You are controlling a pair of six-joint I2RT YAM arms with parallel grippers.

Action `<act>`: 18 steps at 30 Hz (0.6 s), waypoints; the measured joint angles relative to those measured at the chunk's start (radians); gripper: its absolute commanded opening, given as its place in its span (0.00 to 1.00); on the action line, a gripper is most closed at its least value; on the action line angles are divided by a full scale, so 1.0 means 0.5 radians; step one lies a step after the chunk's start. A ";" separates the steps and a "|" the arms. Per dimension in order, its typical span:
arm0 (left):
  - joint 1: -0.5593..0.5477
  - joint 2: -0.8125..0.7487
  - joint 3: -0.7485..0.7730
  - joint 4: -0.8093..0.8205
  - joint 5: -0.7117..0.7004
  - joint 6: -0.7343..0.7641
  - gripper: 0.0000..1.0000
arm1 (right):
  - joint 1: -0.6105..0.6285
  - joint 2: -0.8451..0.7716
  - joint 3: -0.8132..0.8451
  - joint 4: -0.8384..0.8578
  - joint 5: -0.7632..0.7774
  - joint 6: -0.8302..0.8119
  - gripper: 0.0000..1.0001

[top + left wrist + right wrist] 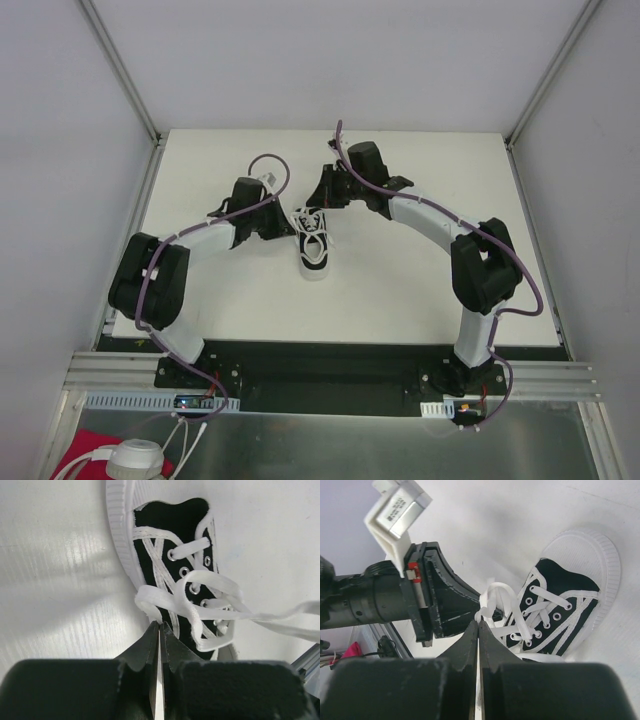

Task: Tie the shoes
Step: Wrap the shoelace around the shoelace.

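White table (420, 290), red cloth (85, 450) and round white object (135, 460) beyond its near edge

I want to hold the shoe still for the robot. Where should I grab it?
Probably the white ribbed toe of the shoe, pinched across its two sides, coming from the arms' end of the table. The toe points that way and sticks out clear; the left gripper and right gripper crowd the other end, each shut on the laces.

The left pincer (286, 226) and right pincer (318, 204), both closed on the laces (220, 581), crowd the heel end of the sneaker (314, 250). Around its toe, the table (420, 300) lies open on both sides.
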 measured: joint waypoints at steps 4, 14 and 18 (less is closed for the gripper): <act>0.000 -0.089 -0.016 -0.024 -0.009 0.021 0.00 | 0.000 0.000 0.000 0.018 0.000 0.013 0.01; 0.000 -0.153 0.069 -0.561 -0.044 0.223 0.00 | 0.000 0.001 -0.001 0.043 -0.009 0.014 0.01; 0.000 -0.156 0.169 -0.719 -0.047 0.301 0.00 | 0.002 0.001 -0.001 0.044 -0.019 0.015 0.01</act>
